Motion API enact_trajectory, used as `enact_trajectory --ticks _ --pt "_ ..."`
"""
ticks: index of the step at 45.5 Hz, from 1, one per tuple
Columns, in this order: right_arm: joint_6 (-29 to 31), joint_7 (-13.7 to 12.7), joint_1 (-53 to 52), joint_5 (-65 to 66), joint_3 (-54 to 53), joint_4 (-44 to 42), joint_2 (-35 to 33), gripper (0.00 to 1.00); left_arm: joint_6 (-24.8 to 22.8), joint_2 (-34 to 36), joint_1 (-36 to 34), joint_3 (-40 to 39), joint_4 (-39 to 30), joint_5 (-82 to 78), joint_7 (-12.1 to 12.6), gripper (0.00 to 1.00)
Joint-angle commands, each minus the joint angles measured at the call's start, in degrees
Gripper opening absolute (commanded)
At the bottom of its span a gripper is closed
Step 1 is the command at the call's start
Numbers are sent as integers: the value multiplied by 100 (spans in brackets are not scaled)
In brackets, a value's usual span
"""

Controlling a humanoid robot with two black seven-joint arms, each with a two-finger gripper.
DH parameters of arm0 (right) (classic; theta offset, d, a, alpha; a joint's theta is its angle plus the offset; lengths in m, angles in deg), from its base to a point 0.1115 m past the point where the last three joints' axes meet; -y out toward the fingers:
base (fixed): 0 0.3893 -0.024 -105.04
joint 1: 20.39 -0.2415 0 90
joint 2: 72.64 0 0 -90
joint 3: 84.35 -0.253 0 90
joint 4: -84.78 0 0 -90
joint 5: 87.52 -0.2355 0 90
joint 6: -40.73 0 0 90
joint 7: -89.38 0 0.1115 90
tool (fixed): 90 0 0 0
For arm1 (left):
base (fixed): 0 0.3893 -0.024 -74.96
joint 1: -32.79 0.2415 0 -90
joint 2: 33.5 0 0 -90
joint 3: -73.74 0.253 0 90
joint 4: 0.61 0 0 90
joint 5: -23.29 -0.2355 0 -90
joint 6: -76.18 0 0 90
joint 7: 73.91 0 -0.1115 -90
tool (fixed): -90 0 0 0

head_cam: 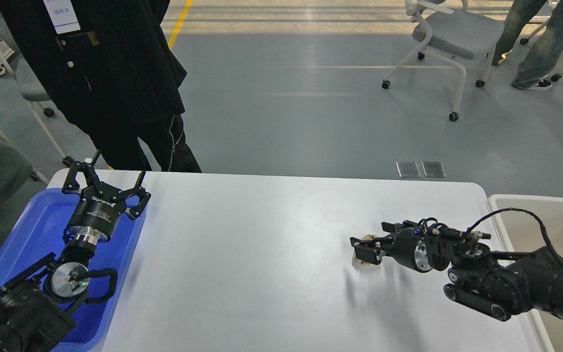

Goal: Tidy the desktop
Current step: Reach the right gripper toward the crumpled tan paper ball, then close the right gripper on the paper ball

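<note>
The desktop [262,264] is a large white tabletop with rounded corners. My left gripper [106,182] is open and empty, held above the far end of a blue tray [32,230] at the table's left. My right gripper [364,249] reaches in from the right, low over the desktop. Its fingers are open above a small crumpled beige piece of paper [365,260] that sits at the tabletop.
A beige-white bin [530,215] stands beside the table's right edge, under my right arm. A person in black [110,83] stands just behind the table's far left corner. A wheeled chair [452,34] stands far back on the grey floor.
</note>
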State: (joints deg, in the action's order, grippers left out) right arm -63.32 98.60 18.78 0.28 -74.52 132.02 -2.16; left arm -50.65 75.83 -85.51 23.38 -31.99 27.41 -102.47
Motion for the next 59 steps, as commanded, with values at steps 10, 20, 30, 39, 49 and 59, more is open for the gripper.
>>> enact_trajectory --ticks 10,20,30,39,49,59 --pt "-327 1 161 -17 247 -628 466 100 0 0 0 0 0 1 0 100" --pt "-327 27 310 -17 247 -883 633 100 0 0 0 0 0 1 0 100" --pt "-415 36 424 -17 247 -1059 774 100 0 0 0 0 0 1 0 100" --pt "-573 54 486 -17 256 -1411 941 95 0 0 0 0 0 1 0 100" --pt "-503 45 539 -44 265 -1446 967 25 0 0 0 0 0 1 0 100" --pt "-494 54 530 -44 265 -1595 976 0 0 0 0 0 0 1 0 100"
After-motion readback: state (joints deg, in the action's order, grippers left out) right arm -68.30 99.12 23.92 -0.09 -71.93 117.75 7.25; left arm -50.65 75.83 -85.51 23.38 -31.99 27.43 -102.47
